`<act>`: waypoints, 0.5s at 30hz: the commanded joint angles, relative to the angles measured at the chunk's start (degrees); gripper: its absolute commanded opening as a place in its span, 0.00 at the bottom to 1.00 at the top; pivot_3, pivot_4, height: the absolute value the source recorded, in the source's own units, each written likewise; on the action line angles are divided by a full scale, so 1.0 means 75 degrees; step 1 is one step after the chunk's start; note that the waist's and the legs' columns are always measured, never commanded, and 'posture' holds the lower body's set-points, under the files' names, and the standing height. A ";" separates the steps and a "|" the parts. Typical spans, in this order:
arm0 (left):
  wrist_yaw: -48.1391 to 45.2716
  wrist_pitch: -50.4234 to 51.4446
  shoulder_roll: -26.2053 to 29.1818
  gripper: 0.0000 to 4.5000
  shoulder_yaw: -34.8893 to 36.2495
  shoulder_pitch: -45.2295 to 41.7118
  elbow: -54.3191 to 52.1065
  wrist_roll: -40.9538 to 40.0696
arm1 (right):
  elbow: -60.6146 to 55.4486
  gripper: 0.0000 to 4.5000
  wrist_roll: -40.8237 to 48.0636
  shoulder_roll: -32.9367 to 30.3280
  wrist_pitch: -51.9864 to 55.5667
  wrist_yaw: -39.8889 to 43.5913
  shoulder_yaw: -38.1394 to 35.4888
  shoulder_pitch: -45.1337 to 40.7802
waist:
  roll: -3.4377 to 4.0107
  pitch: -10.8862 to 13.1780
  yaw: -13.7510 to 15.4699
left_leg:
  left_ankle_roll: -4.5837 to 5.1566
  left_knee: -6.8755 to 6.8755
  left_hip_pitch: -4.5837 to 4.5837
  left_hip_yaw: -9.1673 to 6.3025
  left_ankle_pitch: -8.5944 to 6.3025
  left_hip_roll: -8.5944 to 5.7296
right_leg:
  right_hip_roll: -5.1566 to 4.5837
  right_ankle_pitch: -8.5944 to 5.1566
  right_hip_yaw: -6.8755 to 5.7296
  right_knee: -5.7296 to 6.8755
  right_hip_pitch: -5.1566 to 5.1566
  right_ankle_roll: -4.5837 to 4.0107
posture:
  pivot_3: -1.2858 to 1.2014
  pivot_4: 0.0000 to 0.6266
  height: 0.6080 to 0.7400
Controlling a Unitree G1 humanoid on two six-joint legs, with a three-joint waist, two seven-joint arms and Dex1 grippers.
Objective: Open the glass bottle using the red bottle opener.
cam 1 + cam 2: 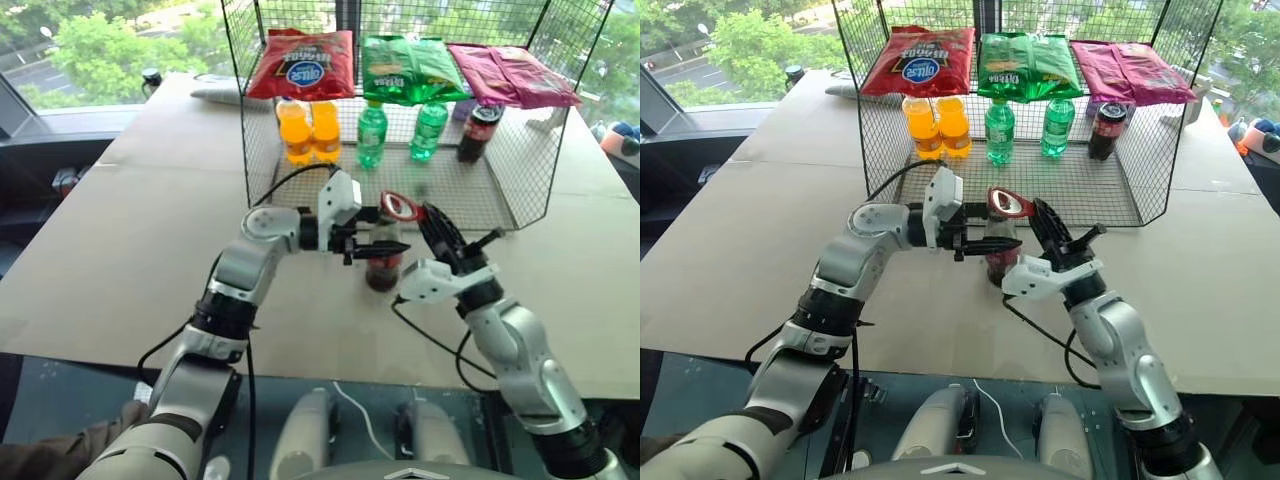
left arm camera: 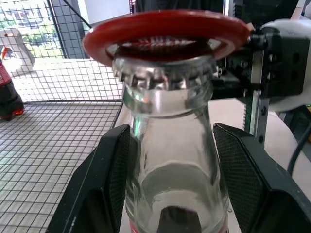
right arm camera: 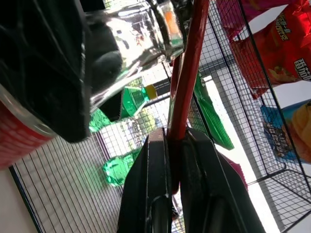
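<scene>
The glass bottle (image 1: 383,268) stands upright on the tan table, with dark cola in its lower part and a red label band. My left gripper (image 2: 170,131) comes in from the left and is shut on its clear neck, one black pad (image 2: 119,170) on each side. The metal crown cap (image 2: 165,77) is on the bottle. The red bottle opener (image 1: 399,207) has its ring head lying over the cap. My right gripper (image 3: 172,133) is shut on the opener's handle and reaches in from the right of the bottle.
A wire basket (image 1: 470,195) stands just behind the bottle. It holds two orange bottles (image 1: 310,130), two green bottles (image 1: 400,130) and a dark plastic cola bottle (image 1: 478,132), with snack bags (image 1: 300,65) on top. Black cables trail over the table's near edge.
</scene>
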 commanded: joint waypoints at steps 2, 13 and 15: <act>0.0102 -0.0069 -0.0138 0.61 -0.0112 -0.0082 0.0046 0.0088 | -0.0129 0.00 0.0089 -0.0588 0.0116 0.1033 -0.0211 0.0411 | 0.0002 -0.0001 0.0022 | 0.0000 0.0000 -0.0001 -0.0001 0.0000 0.0000 | -0.0001 0.0000 -0.0001 0.0000 0.0000 0.0000 | 0.52 0.24 1.00; 0.0145 -0.0182 -0.0263 0.61 -0.0136 -0.0055 0.0136 0.0137 | -0.0595 0.00 0.0501 -0.1568 0.0254 0.2235 -0.0694 0.0275 | 0.0000 -0.0002 0.0069 | 0.0002 0.0003 -0.0008 -0.0007 -0.0002 -0.0018 | -0.0019 0.0000 -0.0007 -0.0005 0.0003 0.0001 | 0.52 0.24 1.00; 0.0161 -0.0211 -0.0287 0.61 -0.0144 -0.0040 0.0149 0.0144 | -0.0682 0.00 0.0600 -0.1721 0.0291 0.2434 -0.0798 0.0213 | -0.0008 -0.0007 0.0065 | 0.0001 0.0003 -0.0007 -0.0008 -0.0002 -0.0018 | -0.0019 0.0000 -0.0007 -0.0007 0.0005 0.0001 | 0.52 0.24 1.00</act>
